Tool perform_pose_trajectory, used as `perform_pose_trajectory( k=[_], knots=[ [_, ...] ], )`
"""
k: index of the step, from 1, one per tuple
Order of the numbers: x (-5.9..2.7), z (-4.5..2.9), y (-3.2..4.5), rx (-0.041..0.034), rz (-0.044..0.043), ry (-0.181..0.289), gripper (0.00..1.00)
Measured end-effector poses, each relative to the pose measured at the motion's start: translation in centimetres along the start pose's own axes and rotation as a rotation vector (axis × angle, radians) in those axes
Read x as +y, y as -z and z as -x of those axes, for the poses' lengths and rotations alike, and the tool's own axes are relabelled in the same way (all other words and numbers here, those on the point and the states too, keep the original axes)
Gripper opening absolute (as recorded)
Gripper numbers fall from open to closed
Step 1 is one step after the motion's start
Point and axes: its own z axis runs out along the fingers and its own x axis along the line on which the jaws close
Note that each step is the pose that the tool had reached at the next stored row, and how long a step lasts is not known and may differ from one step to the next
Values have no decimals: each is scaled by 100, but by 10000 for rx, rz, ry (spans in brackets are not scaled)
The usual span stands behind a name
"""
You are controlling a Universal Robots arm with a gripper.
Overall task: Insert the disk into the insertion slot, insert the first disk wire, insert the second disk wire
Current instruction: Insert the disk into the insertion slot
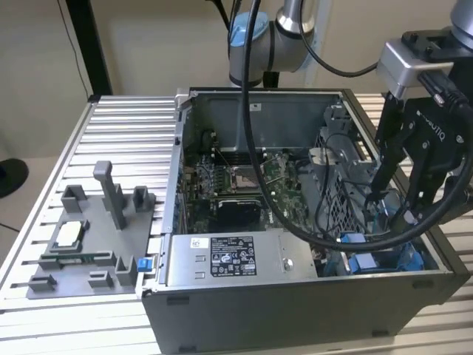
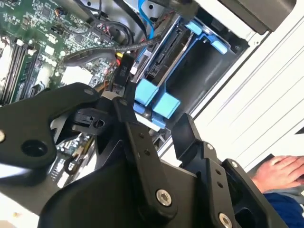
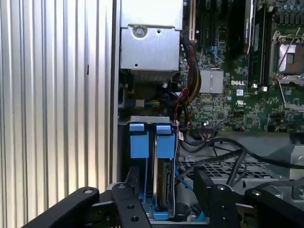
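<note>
Gripper (image 1: 397, 191) hangs over the PC case (image 1: 295, 310) corner at the exterior view's right, jaws wide open, nothing held. Disk (image 3: 161, 185) sits on edge inside the insertion slot (image 2: 204, 83), w/ blue carrier tabs (image 3: 137, 142) facing the fingers (image 3: 205, 187). Fingers straddle the bay; contact w/ disk: can't tell. Loose black cables (image 3: 223, 149) just beside the bay. Person's hand (image 2: 280, 172) outside the case.
</note>
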Motion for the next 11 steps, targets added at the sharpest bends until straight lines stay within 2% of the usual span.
perform_pose_trajectory(
  k=[4,7,8,11],
  knots=[
    [1,12,71,-2,7,0,100],
    [0,27,69,-19,-3,2,100],
    [0,28,64,-85,-8,4,100],
    [0,46,57,-360,-46,12,100]
  ],
)
